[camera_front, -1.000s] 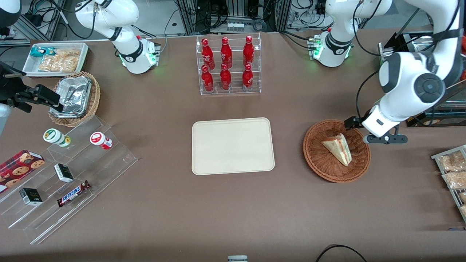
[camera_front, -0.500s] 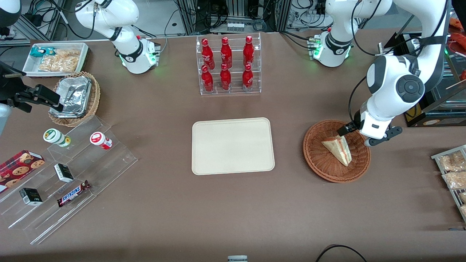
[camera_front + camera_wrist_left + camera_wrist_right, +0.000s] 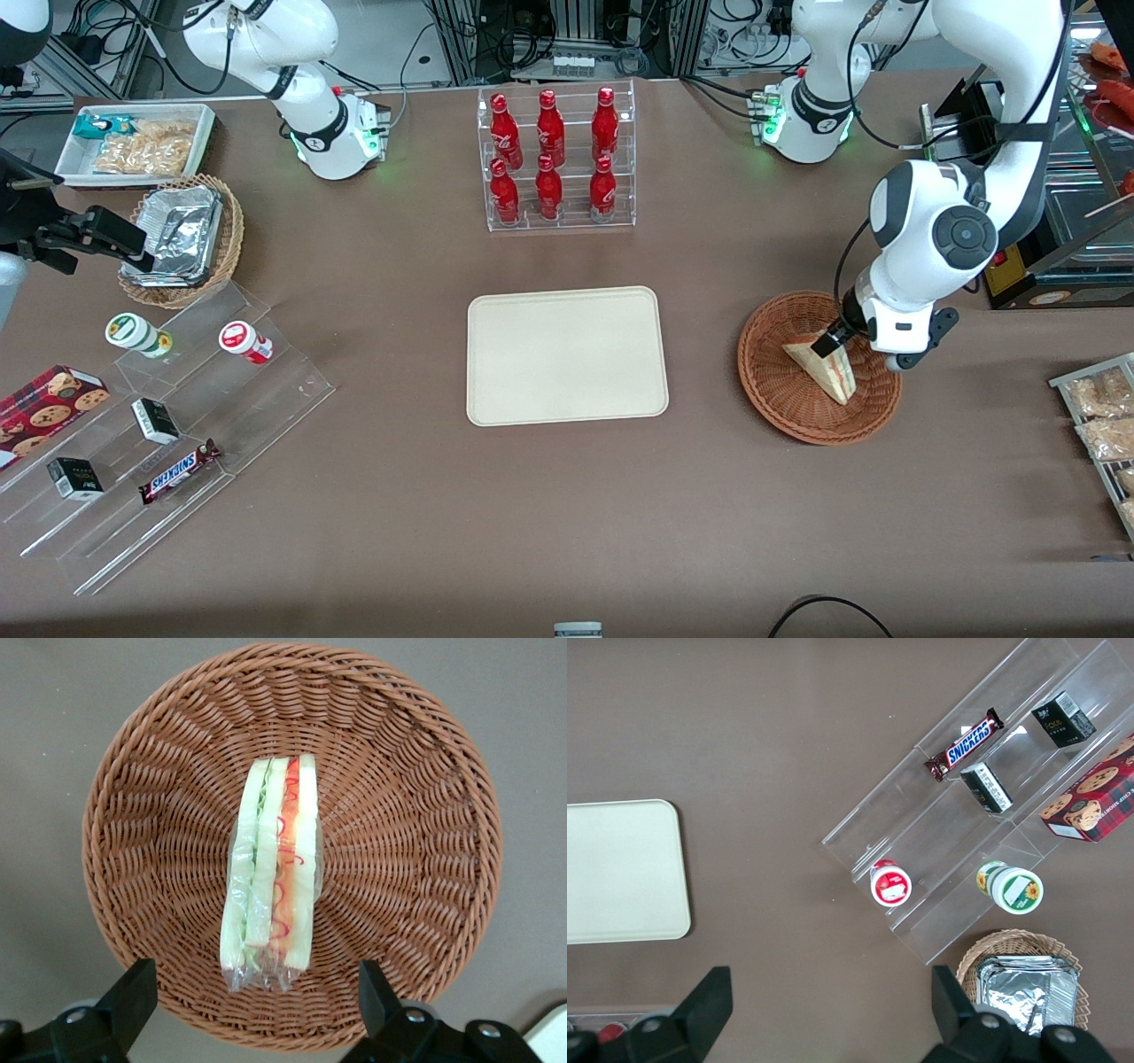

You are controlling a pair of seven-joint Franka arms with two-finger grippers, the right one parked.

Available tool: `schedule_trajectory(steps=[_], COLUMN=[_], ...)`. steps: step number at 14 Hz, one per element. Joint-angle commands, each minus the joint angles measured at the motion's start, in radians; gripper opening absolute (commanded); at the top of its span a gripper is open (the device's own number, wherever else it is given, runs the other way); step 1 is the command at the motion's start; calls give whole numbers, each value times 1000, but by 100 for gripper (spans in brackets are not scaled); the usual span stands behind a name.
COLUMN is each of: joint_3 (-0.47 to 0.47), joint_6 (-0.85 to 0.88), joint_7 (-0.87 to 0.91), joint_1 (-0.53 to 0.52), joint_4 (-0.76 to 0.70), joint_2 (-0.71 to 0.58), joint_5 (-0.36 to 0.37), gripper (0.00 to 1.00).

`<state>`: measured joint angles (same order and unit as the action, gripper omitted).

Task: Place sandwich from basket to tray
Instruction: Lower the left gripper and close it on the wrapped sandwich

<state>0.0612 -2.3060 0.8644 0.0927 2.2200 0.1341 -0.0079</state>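
Left arm's gripper [image 3: 252, 997] hovers wide open above the sandwich [image 3: 822, 365] in the reddish-brown wicker basket [image 3: 772, 394].

In the front view the wrist hides the sandwich's upper corner; the beige tray [image 3: 567, 355] sits well apart.

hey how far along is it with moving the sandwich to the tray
Nothing is finished: the sandwich lies in the basket, and the tray holds nothing. In hand: the gripper is open above the basket, fingers either side of the sandwich. Left: lower, grip, lift, carry to the tray and release.
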Motion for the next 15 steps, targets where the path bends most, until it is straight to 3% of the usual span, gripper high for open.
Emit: schedule_trajectory(steps=[1,5,9,10,12,13,15], joint_3=[-1,-1,-1,-1,-3,-4,-4], joint_6=[-45,-108,-128,-122,-118,-116,-99], joint_7=[16,28,27,27,6,-16,-79], joint_1=[-1,-2,-5,-5,-5,-4,-1], joint_4=[3,1,1,1,3,3,-2], joint_2=[27,90,121,121,121,122,117], joint_5=[-12,-18,-83,-83,-83,-78,-70], gripper=[100,100,97,75,19,10,6])
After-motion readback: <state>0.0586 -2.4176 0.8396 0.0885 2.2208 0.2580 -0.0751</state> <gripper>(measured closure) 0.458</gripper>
